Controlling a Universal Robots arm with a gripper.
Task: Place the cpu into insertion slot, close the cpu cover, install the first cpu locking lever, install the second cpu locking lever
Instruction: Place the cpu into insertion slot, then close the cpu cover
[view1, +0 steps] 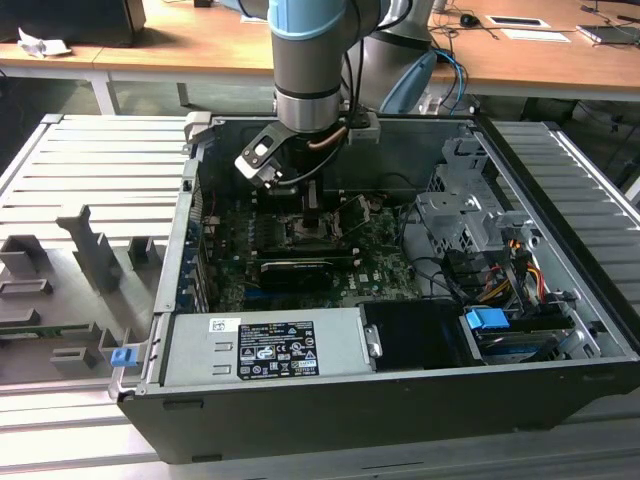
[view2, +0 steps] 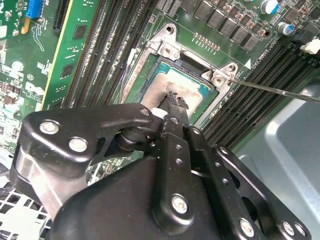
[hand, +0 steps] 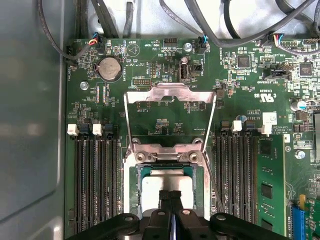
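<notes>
Black pincer (hand: 170, 196) fingers are pressed together, tips at the pale top of the cpu (hand: 152, 187) in both wrist views. That chip lies flat inside the insertion slot (hand: 134, 187) on the green board (hand: 240, 90). Behind the slot the cpu cover (hand: 170, 93) stands swung open. Board sits inside the open computer case (view1: 250, 420).

cpu cover (hand: 170, 92) open, memory slots (hand: 95, 182) flanking
</notes>
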